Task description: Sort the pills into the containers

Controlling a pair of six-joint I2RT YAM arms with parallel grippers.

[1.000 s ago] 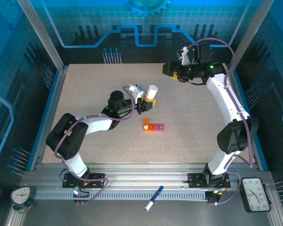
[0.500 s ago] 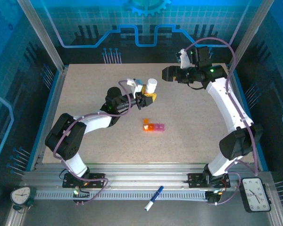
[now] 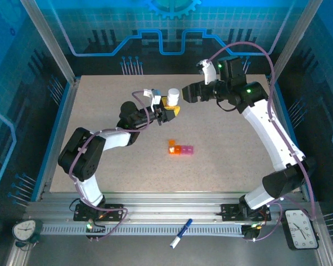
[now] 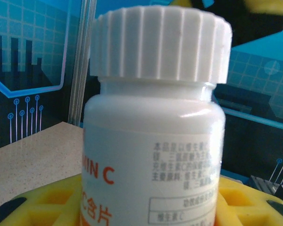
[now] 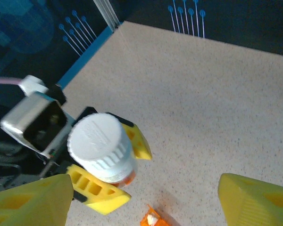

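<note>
A small white pill bottle [image 3: 173,97] with a ribbed white cap [image 4: 160,42] and an orange lower part is held upright above the table, my left gripper [image 3: 170,110] shut on it with yellow fingers [image 5: 96,190] on both sides. My right gripper [image 3: 187,93] hovers just right of the cap, open, its yellow fingertips [image 5: 254,200] wide apart above the bottle [image 5: 104,148]. The containers [image 3: 180,149], a short strip of orange and pink cells, lie on the table in front of the bottle; an orange cell [image 5: 153,219] with something white inside shows at the bottom of the right wrist view.
The speckled beige table [image 3: 111,167] is bounded by a blue rim and aluminium posts. A blue and white pen [image 3: 180,233] lies on the front rail between the arm bases. Two small clocks [image 3: 302,227] sit at the front corners.
My left gripper has carried the bottle back and slightly left, lifting it. My right gripper has swung left toward the bottle's cap.
</note>
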